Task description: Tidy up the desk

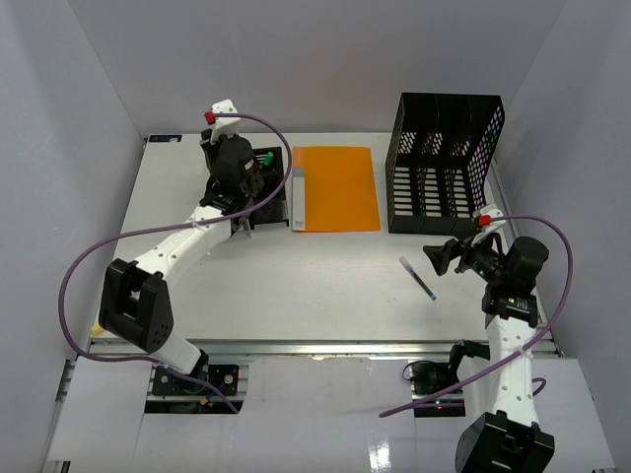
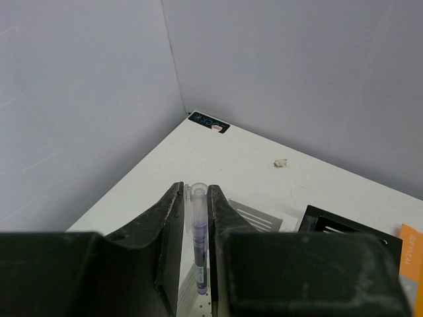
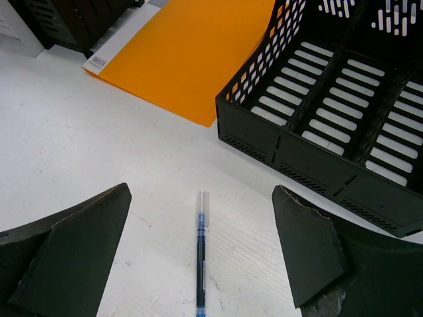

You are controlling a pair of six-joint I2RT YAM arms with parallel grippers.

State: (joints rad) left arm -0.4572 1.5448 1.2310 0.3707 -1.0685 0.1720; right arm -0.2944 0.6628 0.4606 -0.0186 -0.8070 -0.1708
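The desk (image 1: 325, 281) is a flat white rectangular tabletop with a metal rail (image 1: 325, 347) along its front.

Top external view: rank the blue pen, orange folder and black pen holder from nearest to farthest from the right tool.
1. The blue pen, lying right beside the right tool.
2. The orange folder, back centre, to its left.
3. The black pen holder, far left, beyond the folder.

Left tool (image 2: 195, 193) gripping pen (image 2: 199, 244), right tool (image 3: 201, 191) spread
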